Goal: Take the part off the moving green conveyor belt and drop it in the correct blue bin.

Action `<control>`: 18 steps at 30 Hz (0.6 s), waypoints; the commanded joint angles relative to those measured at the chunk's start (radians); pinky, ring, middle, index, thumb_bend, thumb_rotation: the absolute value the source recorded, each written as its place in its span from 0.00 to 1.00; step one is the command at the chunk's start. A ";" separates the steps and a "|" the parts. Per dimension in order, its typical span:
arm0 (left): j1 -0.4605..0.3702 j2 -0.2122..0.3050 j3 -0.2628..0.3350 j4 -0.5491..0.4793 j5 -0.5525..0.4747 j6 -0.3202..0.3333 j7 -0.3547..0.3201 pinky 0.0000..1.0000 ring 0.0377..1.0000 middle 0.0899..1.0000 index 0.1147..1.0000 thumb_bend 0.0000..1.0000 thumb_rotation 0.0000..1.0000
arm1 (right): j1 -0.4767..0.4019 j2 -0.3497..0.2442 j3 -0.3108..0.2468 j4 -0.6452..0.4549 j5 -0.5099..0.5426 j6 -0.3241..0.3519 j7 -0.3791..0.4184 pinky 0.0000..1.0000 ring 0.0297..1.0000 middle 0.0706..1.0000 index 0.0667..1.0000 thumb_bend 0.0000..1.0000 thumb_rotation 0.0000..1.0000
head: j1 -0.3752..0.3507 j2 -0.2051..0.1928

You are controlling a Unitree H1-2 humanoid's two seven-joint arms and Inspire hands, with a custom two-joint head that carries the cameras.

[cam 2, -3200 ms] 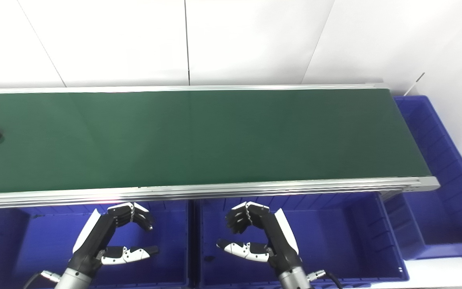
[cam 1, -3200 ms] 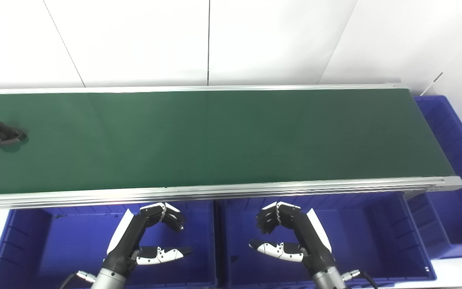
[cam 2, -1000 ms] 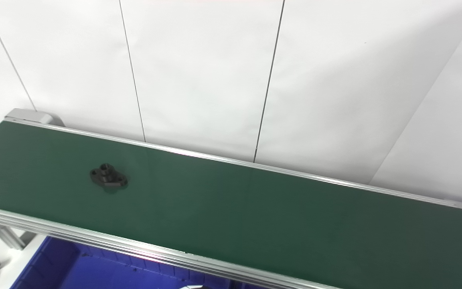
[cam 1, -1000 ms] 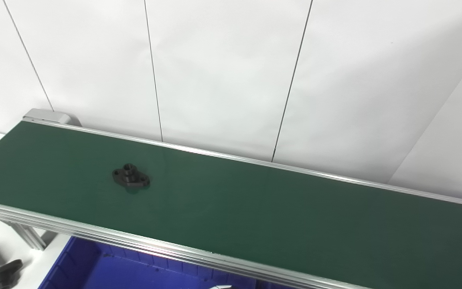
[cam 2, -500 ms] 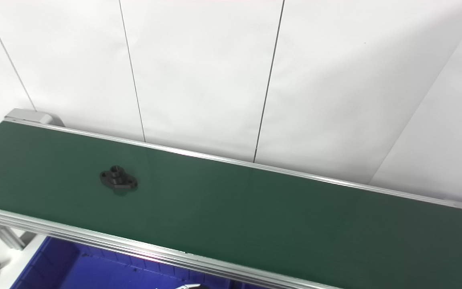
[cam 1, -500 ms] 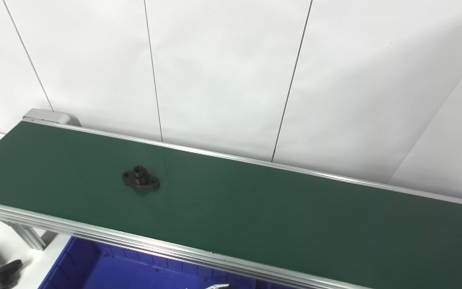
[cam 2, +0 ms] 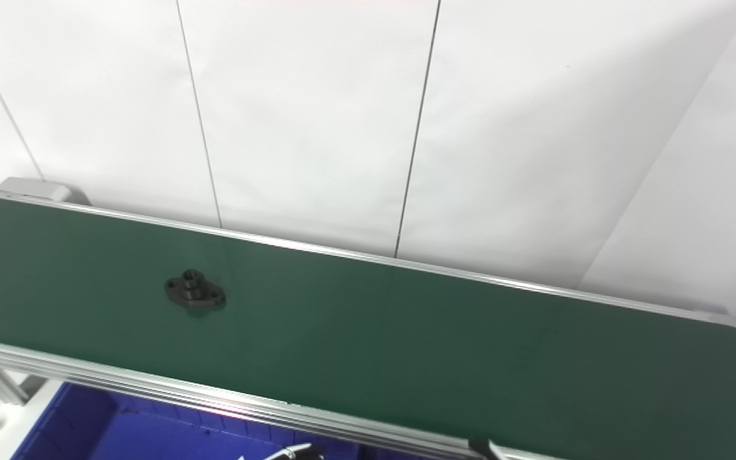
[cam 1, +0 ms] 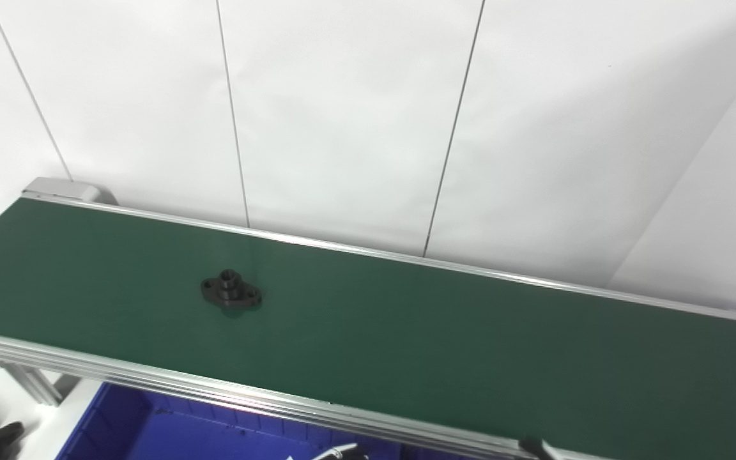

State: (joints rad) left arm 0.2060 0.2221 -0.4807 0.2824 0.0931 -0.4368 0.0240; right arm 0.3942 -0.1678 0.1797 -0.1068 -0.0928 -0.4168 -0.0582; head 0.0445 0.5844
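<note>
I observe one black part (cam 1: pixel 230 294) lying flat on the green conveyor belt (cam 1: pixel 406 338), left of centre and midway between its front and rear rails. A blue bin (cam 1: pixel 151 434) sits below the belt's front rail at lower left. Only a sliver of the left hand (cam 1: pixel 336 452) and of the right hand (cam 1: pixel 537 447) shows at the bottom edge; I cannot tell whether either hand's fingers are apart or together.
</note>
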 commanded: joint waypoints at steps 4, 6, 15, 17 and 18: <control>-0.022 -0.001 -0.002 -0.039 0.024 -0.033 0.029 0.72 0.78 0.84 0.85 0.87 0.32 | -0.053 -0.007 -0.038 -0.123 -0.004 -0.053 -0.020 0.74 0.81 0.83 0.84 0.85 0.35 | -0.032 0.033; -0.022 -0.002 -0.001 -0.041 0.020 -0.033 0.030 0.73 0.79 0.84 0.85 0.85 0.32 | -0.078 -0.002 -0.058 -0.151 -0.036 -0.053 -0.028 0.73 0.79 0.82 0.85 0.83 0.37 | -0.040 0.041; -0.006 0.004 0.026 -0.066 -0.004 -0.033 0.004 0.77 0.83 0.86 0.87 0.83 0.38 | -0.217 0.013 -0.102 -0.216 -0.078 0.047 0.018 0.72 0.79 0.82 0.84 0.81 0.38 | -0.136 0.115; -0.003 0.005 0.036 -0.071 -0.018 -0.033 -0.009 0.77 0.83 0.87 0.87 0.83 0.38 | -0.248 0.019 -0.102 -0.231 -0.106 0.104 0.034 0.72 0.79 0.82 0.83 0.82 0.38 | -0.149 0.130; -0.002 0.006 0.040 -0.074 -0.022 -0.033 -0.013 0.77 0.83 0.87 0.88 0.82 0.38 | -0.265 0.022 -0.101 -0.234 -0.123 0.133 0.042 0.71 0.79 0.81 0.83 0.82 0.39 | -0.154 0.135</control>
State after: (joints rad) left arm 0.2060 0.2252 -0.4511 0.2346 0.0841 -0.4368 0.0197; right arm 0.1569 -0.1502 0.0826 -0.3033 -0.1942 -0.3280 -0.0291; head -0.1058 0.7133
